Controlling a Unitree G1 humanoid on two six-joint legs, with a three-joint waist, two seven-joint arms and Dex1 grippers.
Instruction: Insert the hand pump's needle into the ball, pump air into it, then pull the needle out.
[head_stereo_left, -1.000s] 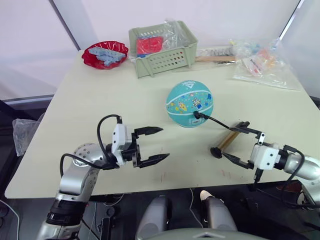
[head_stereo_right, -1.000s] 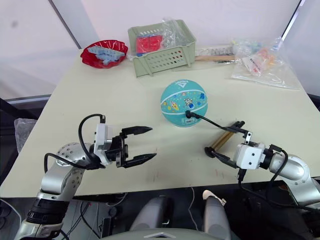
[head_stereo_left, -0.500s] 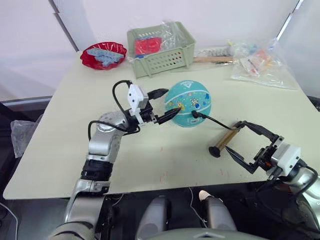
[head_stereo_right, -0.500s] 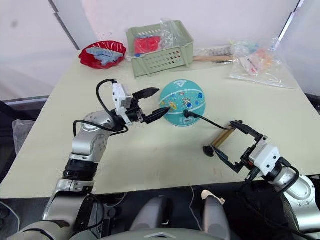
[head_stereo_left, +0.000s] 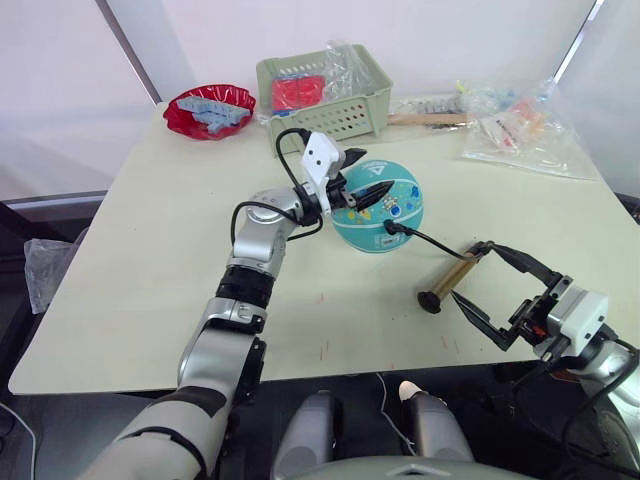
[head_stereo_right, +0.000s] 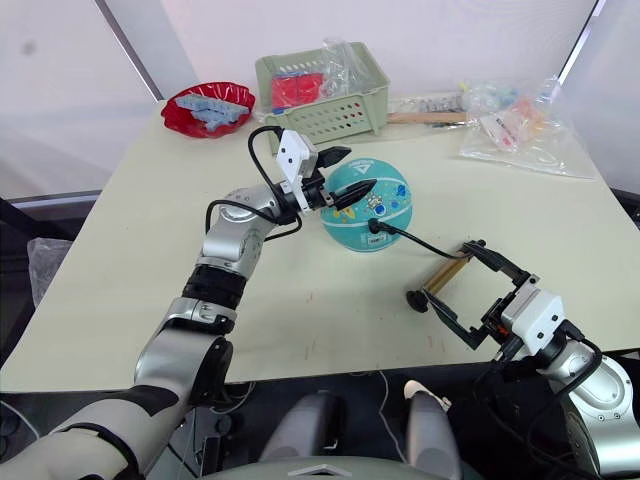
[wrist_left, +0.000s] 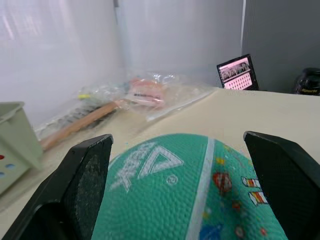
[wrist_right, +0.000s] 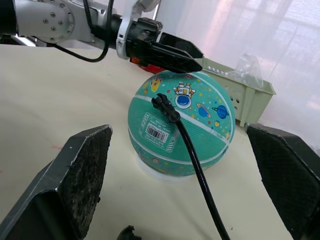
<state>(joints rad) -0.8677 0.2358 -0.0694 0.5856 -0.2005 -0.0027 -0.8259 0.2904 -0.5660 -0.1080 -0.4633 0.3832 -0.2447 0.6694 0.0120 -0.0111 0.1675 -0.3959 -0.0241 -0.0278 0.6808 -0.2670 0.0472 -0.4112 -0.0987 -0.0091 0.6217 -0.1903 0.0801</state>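
The teal ball (head_stereo_left: 378, 205) rests mid-table on a white ring. The needle's black fitting (head_stereo_left: 389, 228) sits against the ball's near side, and the pin itself is hidden. From it the black hose (head_stereo_left: 435, 243) runs to the brass hand pump (head_stereo_left: 451, 281), which lies flat on the table. My left gripper (head_stereo_left: 362, 172) is open, its two fingers spread over the ball's upper left, and the left wrist view shows the ball (wrist_left: 180, 200) between them. My right gripper (head_stereo_left: 467, 271) is open over the pump's far end; contact is unclear. The right wrist view looks at the fitting (wrist_right: 163, 103).
A green basket (head_stereo_left: 325, 95) and a red bowl (head_stereo_left: 210, 108) stand at the back left. Clear plastic bags (head_stereo_left: 520, 125) and a wooden-handled tool (head_stereo_left: 430, 118) lie at the back right. The table's front edge (head_stereo_left: 300, 372) runs just below the right gripper.
My left arm swung from the table's front up to the ball and stayed open. The right gripper drew back a little to the right and tilted. Ball and pump kept still.
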